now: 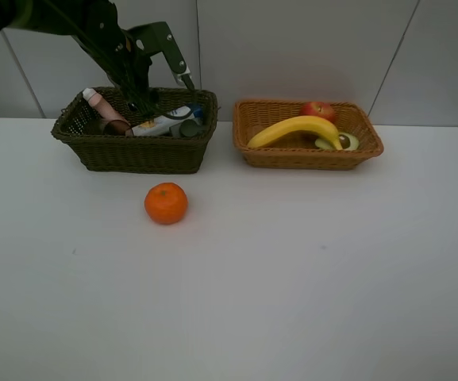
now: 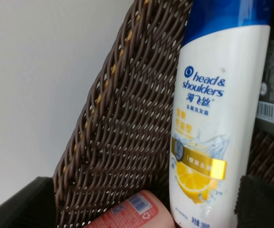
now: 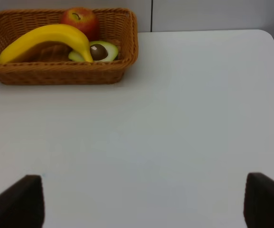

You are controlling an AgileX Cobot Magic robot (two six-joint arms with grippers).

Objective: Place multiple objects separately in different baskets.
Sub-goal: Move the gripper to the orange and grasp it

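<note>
Stretching white beneath pale wall panels, the counter [image 1: 292, 278] carries the orange [image 1: 166, 203] just before the dark basket [image 1: 133, 151], where the left hand [image 1: 137, 99] hangs wide; right hand [image 3: 141, 199] wide, empty.

Even, diffuse overhead light is filling the room, leaving the white table [image 1: 292, 278] bright and free of harsh glare. The orange [image 1: 166, 203] is casting only a faint, soft shadow beneath itself, and the orange-tan basket [image 1: 308, 155] is shading a thin strip along its base. The left wrist view is showing the white blue-capped tube [image 2: 212, 123] sharply (its label is legible), and the pink bottle [image 2: 137, 211] at the frame edge is looking fairly sharp too. The right wrist view is looking slightly soft throughout.
</note>
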